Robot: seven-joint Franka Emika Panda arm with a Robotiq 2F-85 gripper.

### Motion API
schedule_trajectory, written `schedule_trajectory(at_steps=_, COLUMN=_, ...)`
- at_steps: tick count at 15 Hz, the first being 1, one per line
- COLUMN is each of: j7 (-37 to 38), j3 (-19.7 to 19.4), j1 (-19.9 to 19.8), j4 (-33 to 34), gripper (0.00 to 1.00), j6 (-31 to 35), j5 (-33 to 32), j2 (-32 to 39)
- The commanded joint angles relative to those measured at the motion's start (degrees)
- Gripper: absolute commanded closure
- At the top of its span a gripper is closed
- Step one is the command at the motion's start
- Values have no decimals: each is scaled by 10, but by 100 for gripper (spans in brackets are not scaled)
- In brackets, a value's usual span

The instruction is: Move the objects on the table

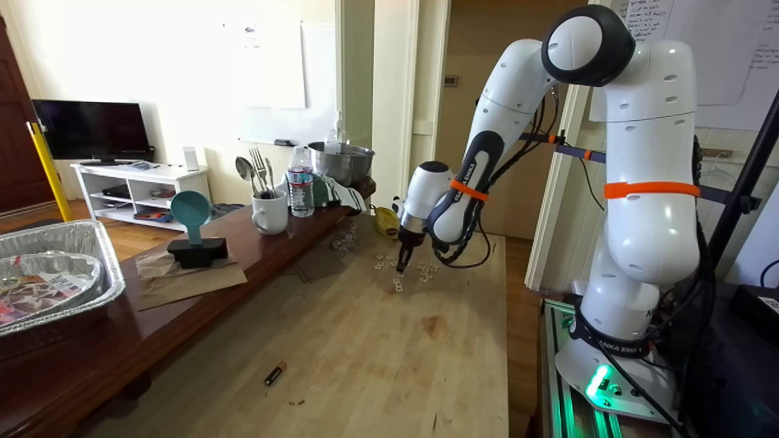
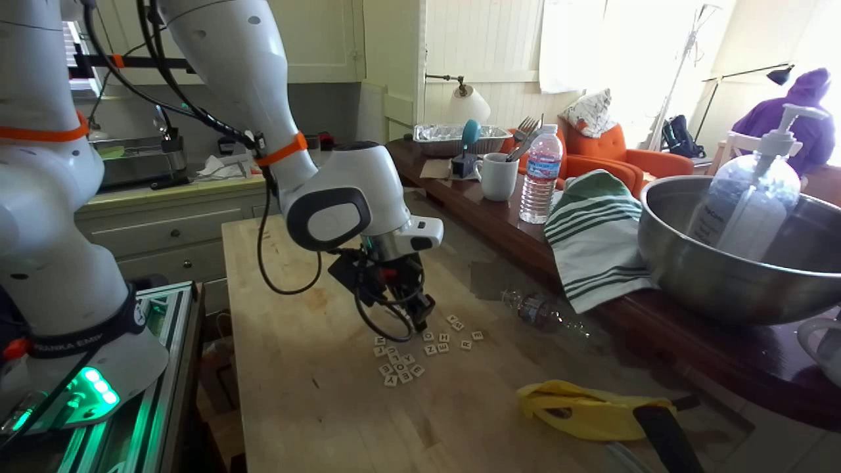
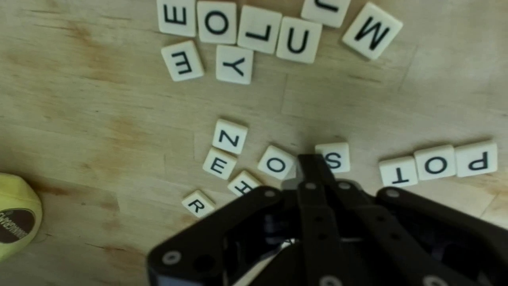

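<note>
The light wood-grain table (image 1: 365,359) bears several small white letter tiles. In the wrist view, an S tile (image 3: 339,155) is partly covered by the fingertips of my gripper (image 3: 311,161). An O tile (image 3: 276,162) lies just left of the fingertips. A tilted T tile (image 3: 398,171) starts a short row at the right, and a Y tile (image 3: 234,64) belongs to a cluster at the top. My gripper's fingers are together, with nothing visible between them. In both exterior views the gripper (image 1: 401,267) (image 2: 422,322) points down, low among the tiles.
A battery (image 1: 275,373) lies on the table. A yellow packet (image 2: 585,410) and a clear plastic bottle (image 2: 542,312) lie there too. A raised dark wooden counter (image 1: 176,322) runs alongside, bearing a mug (image 1: 271,213), a water bottle (image 1: 300,185) and a metal bowl (image 2: 742,282).
</note>
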Motion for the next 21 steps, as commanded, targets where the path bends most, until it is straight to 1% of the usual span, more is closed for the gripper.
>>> schedule_trajectory(at_steps=1, j7=-19, j3=8, j1=0, j4=-13, gripper=100, j6=-12, j5=3, j2=-10)
schedule_trajectory(at_steps=5, j7=-24, j3=5, j1=6, j4=-10, gripper=100, j6=-14, j5=-2, j2=-5)
schedule_trajectory(at_steps=11, j7=-12, j3=-15, j1=23, j4=-17, gripper=100, j6=-4, j5=-23, j2=-22)
schedule_trajectory(at_steps=16, j7=2, j3=-51, j1=53, j4=-22, gripper=100, j6=-2, j5=-59, j2=-43)
schedule_trajectory(at_steps=19, j7=-2, j3=-49, j1=54, j4=-20, gripper=100, j6=-17, j5=-53, j2=-41)
schedule_trajectory(at_steps=21, j7=-12, j3=-36, j1=47, j4=-23, gripper=100, j6=-12, j5=-38, j2=-36)
